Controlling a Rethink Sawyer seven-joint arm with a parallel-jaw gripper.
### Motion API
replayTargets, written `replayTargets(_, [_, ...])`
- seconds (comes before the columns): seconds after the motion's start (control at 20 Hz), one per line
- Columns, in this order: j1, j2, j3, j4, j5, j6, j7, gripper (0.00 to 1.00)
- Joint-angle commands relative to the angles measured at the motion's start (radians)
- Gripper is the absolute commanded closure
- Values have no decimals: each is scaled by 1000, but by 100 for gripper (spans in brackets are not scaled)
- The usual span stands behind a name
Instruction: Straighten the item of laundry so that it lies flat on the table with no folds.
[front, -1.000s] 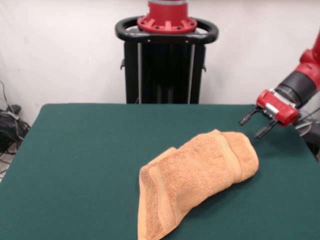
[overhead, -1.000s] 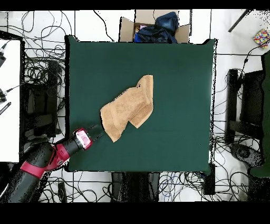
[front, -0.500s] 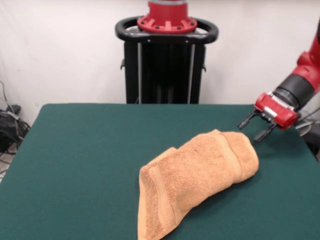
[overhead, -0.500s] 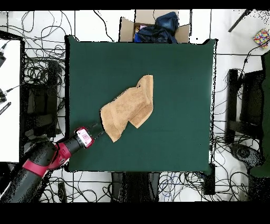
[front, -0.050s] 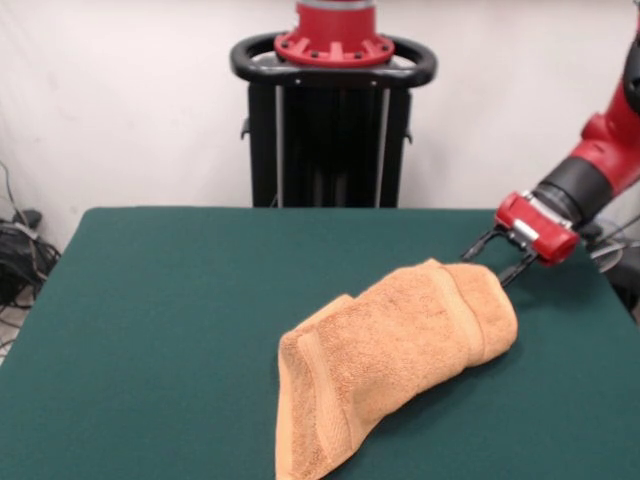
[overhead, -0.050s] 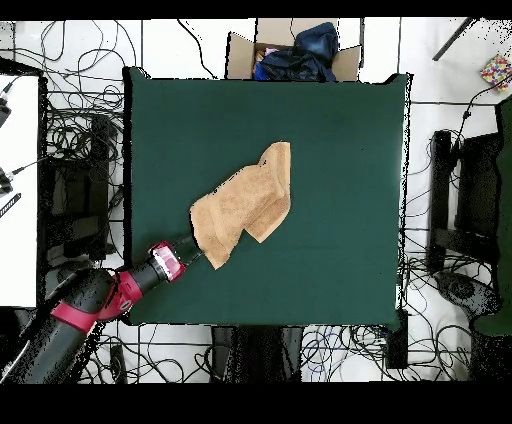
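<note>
The towel (front, -0.050s: 392, 348) lies folded and bunched on the table (front, -0.050s: 160, 320), right of centre in the front view, while the gripper (front, -0.050s: 492, 257), fingers spread, sits at its far-right end, seemingly to pinch that end.

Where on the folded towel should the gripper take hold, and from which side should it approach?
Probably the towel's rounded folded end by the open gripper, entered from that side. That end is bunched high off the table, so the fingers can straddle it.
</note>
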Motion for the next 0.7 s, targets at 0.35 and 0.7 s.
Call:
replayTargets(0.35, [-17, 140, 80, -190, 82, 23, 147, 0])
replayTargets(0.7, [-39, 148, 51, -194, 52, -31, 106, 0])
